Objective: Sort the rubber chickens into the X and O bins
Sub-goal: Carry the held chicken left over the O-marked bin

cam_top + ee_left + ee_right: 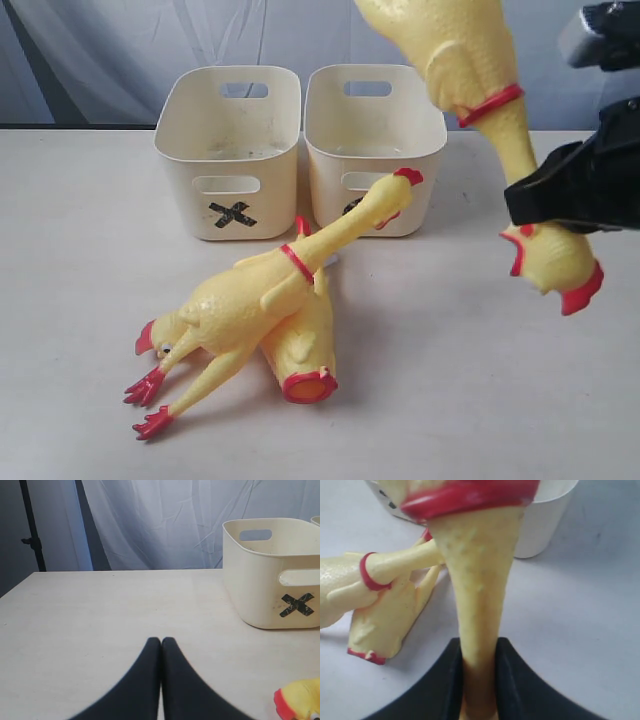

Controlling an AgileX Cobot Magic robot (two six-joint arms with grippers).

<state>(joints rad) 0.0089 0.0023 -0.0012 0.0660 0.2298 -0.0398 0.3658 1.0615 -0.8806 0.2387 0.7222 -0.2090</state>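
A pale, matte counter (80,300) fills the foreground, lit softly and evenly. Behind its far edge hangs a white, wrinkled, slightly translucent curtain (150,525). Beside the curtain a thin black stand pole (31,530) rises against a dim grey backdrop.

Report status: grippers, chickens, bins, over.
Left gripper shut, empty. Right gripper clamped on neck of held chicken, aloft. Whole chicken lies across second chicken, before X bin and O bin. Bin mouths unobstructed.
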